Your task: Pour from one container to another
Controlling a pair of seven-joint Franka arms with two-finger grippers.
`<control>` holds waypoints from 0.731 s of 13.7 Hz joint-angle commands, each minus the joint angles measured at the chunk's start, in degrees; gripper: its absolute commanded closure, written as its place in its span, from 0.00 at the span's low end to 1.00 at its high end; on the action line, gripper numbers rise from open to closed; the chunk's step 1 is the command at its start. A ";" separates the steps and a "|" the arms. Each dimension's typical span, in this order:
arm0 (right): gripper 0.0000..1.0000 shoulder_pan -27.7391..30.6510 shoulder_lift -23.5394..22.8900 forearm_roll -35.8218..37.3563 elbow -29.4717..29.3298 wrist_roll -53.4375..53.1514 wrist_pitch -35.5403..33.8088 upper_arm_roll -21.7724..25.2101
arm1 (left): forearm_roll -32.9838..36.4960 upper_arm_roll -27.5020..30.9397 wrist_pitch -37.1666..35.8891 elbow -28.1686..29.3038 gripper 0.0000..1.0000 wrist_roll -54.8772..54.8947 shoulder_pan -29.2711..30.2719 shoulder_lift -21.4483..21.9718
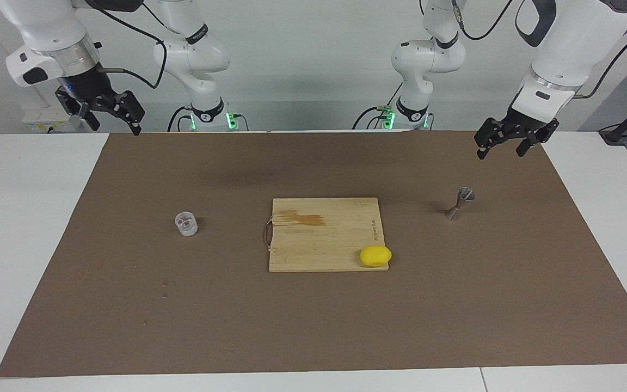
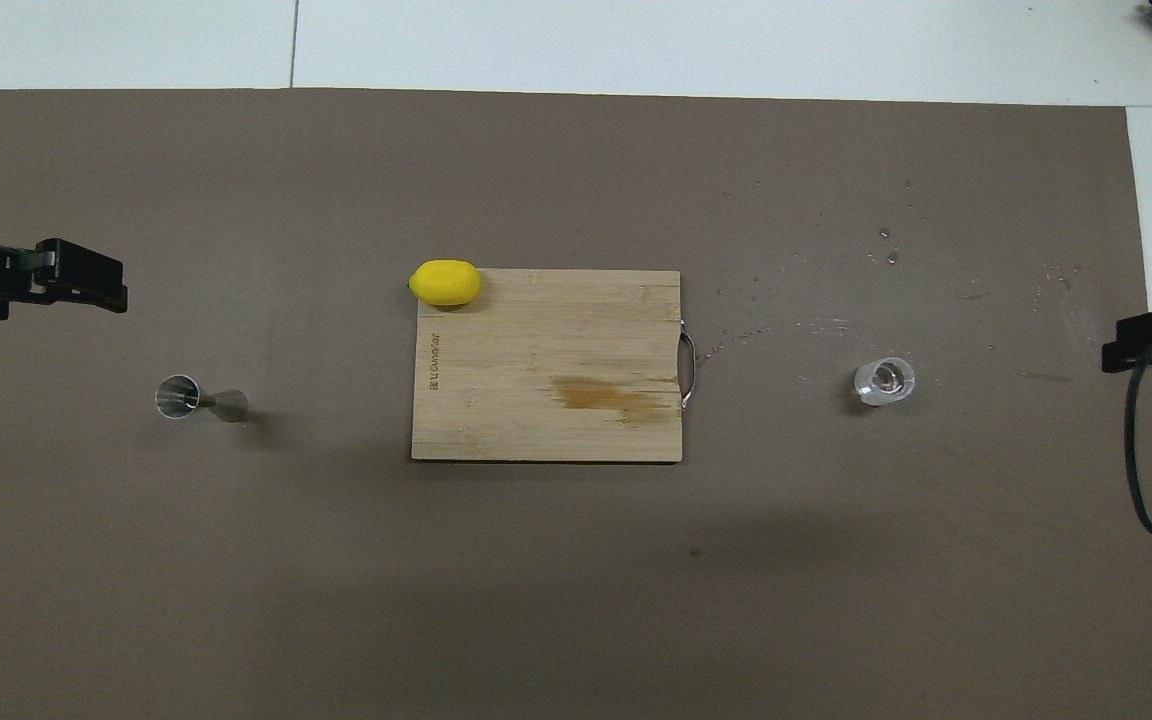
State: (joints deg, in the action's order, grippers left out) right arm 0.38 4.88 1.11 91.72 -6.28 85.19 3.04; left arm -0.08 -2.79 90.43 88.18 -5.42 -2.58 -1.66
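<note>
brown mat (image 1: 128,305): glass cup (image 1: 186,224), jigger (image 1: 459,203) well apart from raised, spread fingers (image 1: 481,152)

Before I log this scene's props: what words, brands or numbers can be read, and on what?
Cutting board: a short burned-in brand mark along the edge at the left arm's end, too small to read.
Glass cup, jigger, lemon: no text visible.
Brown mat: no text visible.
</note>
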 commanded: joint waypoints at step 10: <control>0.00 0.84 1.62 -0.14 2.14 14.23 0.15 -0.05 | -0.27 -0.11 0.27 1.73 0.00 -0.30 0.03 1.66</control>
State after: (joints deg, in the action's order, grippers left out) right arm 0.39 4.90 1.10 91.85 1.21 84.93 2.96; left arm -0.08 -2.93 90.42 88.18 -5.42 -2.62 -1.61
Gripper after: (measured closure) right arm 0.000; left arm 0.000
